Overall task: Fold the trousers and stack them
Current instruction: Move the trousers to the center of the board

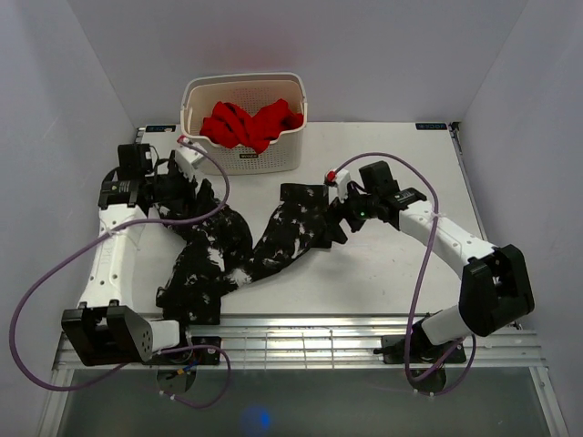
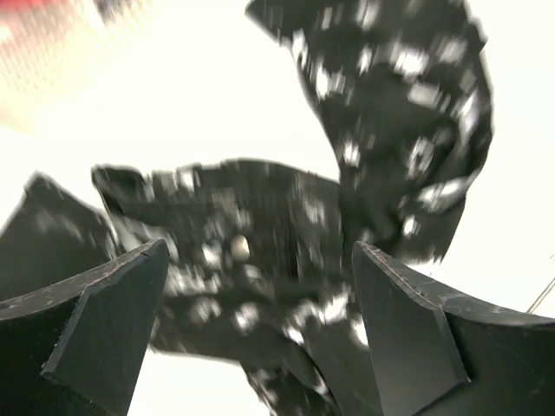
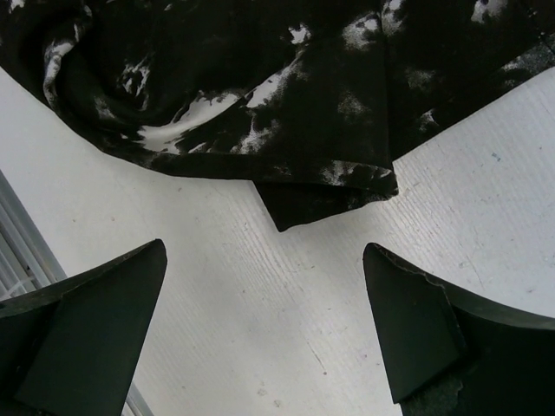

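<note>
Sprawling on the surface [image 1: 383,273] near the basket [image 1: 196,100] holding a red garment [image 1: 250,123], the trousers [image 1: 246,246] blur beneath the gaping left claw [image 2: 260,251]; the right claw [image 3: 264,251] gapes, empty.

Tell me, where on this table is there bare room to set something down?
Bare table lies in the far right corner, between the basket and the right arm. Another patch sits at the near edge, between the trousers and that arm's base. The left half is crowded: trousers and left arm cover it.
</note>
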